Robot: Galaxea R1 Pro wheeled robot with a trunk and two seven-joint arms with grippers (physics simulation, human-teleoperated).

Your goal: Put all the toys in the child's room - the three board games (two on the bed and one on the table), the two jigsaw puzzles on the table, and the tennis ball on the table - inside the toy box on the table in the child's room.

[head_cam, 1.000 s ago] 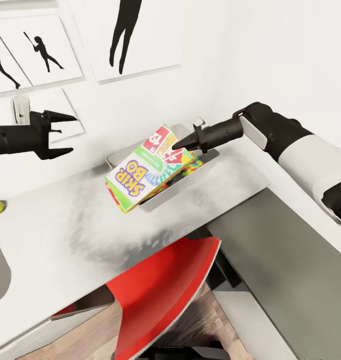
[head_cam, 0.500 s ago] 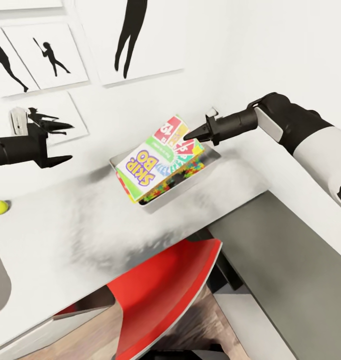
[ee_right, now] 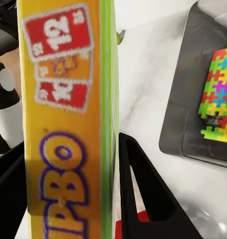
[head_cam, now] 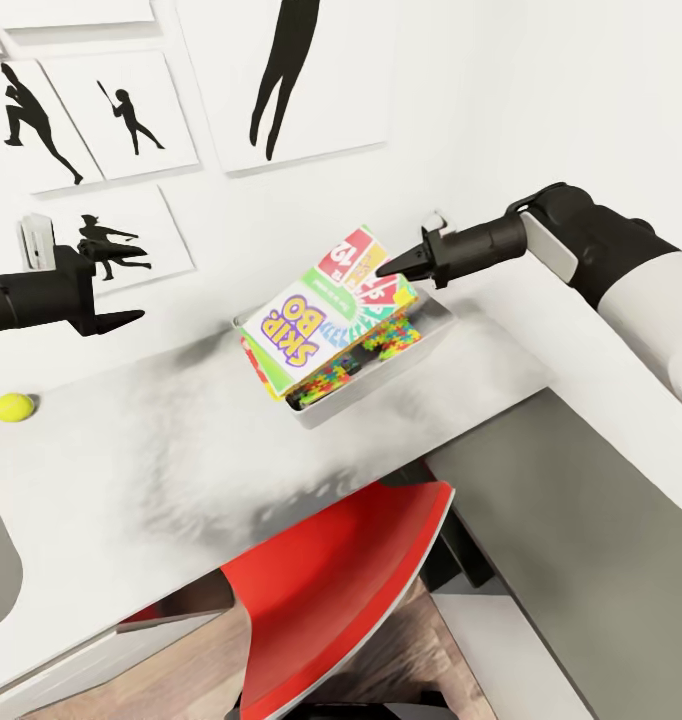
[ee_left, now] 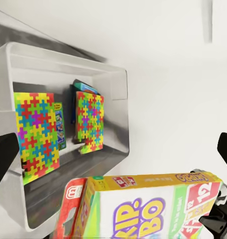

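The right end effector (head_cam: 385,268) is holding the SKIP-BO game (head_cam: 326,305) by its far edge, its two fingers pressing on the box from both sides. In the right wrist view the yellow edge of the box (ee_right: 68,119) is sitting tight between the black fingers (ee_right: 143,189). The box is hanging tilted over the toy box (head_cam: 436,335), with its near end lower than its far end.

The toy box is sitting on the light grey table (head_cam: 161,470), close to the white wall. Inside it, two jigsaw puzzles (ee_left: 36,134) are lying — one near the middle (ee_left: 90,122) and one closer to a side wall. A green game box (ee_left: 60,127) is peeking out between them, and a blue edge is showing behind the middle puzzle. In the head view a puzzle (head_cam: 336,375) is showing under the tilted game.

The left end effector (head_cam: 106,290) is hanging in the air near the wall, well apart from the toy box. Its fingers are spread wide and nothing is in them.

The tennis ball (head_cam: 13,406) is resting on the table, far to the left of the toy box. A red chair (head_cam: 341,580) is standing under the table edge. Black shadow pictures (head_cam: 291,80) are hanging on the wall above.
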